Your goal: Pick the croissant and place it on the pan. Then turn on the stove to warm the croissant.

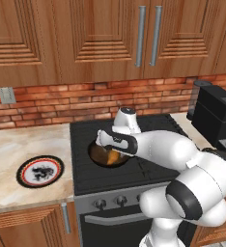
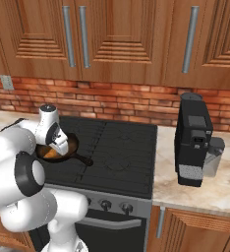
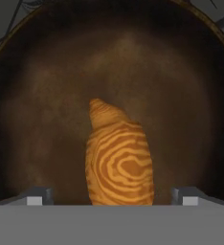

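The golden-orange croissant [image 3: 118, 162] lies on the floor of the round dark-brown pan [image 3: 181, 95]. My gripper [image 3: 113, 196] hangs right above it, open, and its two fingertips [image 3: 35, 196] stand wide apart on either side of the pastry without touching it. From the left base view the croissant [image 1: 112, 157] peeks out under my hand, inside the pan [image 1: 98, 153] on the front left of the black stove [image 1: 86, 140]. The right base view shows the pan [image 2: 72, 145] with its thin handle pointing right, the croissant [image 2: 50, 153] and the stove [image 2: 122, 147].
Small round knobs [image 1: 100, 203] line the stove's silver front panel. A plate with a black-red rim [image 1: 40, 171] rests on the left counter. A black coffee machine [image 2: 193, 140] stands on the right counter. Wooden cabinets hang overhead.
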